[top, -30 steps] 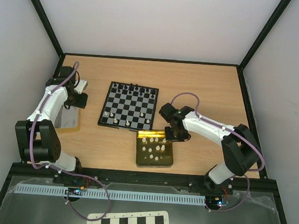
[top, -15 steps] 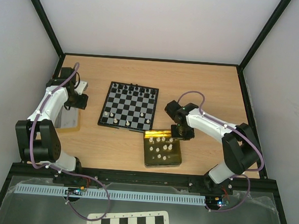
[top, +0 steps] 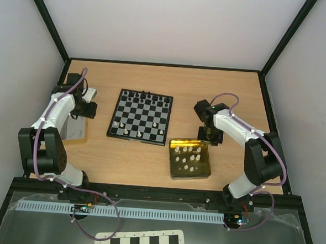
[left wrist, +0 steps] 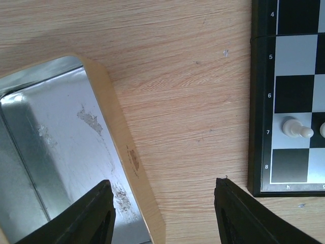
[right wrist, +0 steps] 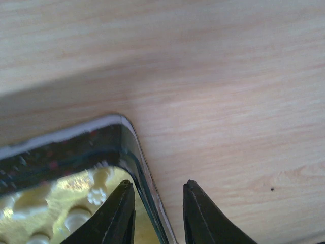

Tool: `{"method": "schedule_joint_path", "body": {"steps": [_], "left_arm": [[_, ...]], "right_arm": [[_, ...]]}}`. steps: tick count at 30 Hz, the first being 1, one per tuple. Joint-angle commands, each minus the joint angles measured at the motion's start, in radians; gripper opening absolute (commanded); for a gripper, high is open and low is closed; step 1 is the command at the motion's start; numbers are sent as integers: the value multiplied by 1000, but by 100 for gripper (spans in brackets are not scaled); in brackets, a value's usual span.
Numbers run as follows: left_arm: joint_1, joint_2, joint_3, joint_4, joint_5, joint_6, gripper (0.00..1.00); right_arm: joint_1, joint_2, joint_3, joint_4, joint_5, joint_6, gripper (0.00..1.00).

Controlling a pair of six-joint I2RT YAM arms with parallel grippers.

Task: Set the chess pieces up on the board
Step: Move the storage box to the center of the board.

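The board [top: 140,115] lies at the table's middle, with black chess pieces [top: 145,98] along its far row and a few white ones [top: 138,133] on the near row. More white pieces [top: 189,158] stand in the open gold tin [top: 175,172] to its right. My right gripper [top: 209,137] [right wrist: 158,190] is at the tin's right wall [right wrist: 76,132], jaws narrowly open astride it, one finger [right wrist: 119,213] inside and one outside. My left gripper [top: 89,109] [left wrist: 165,203] hangs open over the edge of a silver-lined lid [left wrist: 61,132], left of the board [left wrist: 289,101] and its white pawn [left wrist: 297,129].
The lid [top: 74,129] lies by the left arm near the table's left edge. Bare wood runs between lid and board and right of the tin. A printed checkered sheet [top: 139,242] lies below the arm bases, off the table.
The right gripper has slid to the right and slightly farther back, and the gold tin has travelled right with it, away from the board's near edge. The left arm has stayed put.
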Motion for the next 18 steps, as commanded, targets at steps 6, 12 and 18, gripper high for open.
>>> {"method": "schedule_joint_path", "body": {"steps": [6, 12, 18], "left_arm": [[4, 31, 5, 12, 22, -2, 55], [5, 23, -5, 16, 5, 7, 56], [5, 13, -26, 19, 10, 8, 56]], "right_arm": [[-30, 145, 133, 11, 65, 2, 25], [-55, 168, 139, 39, 87, 15, 25], [-126, 185, 151, 54, 100, 24, 25]]}}
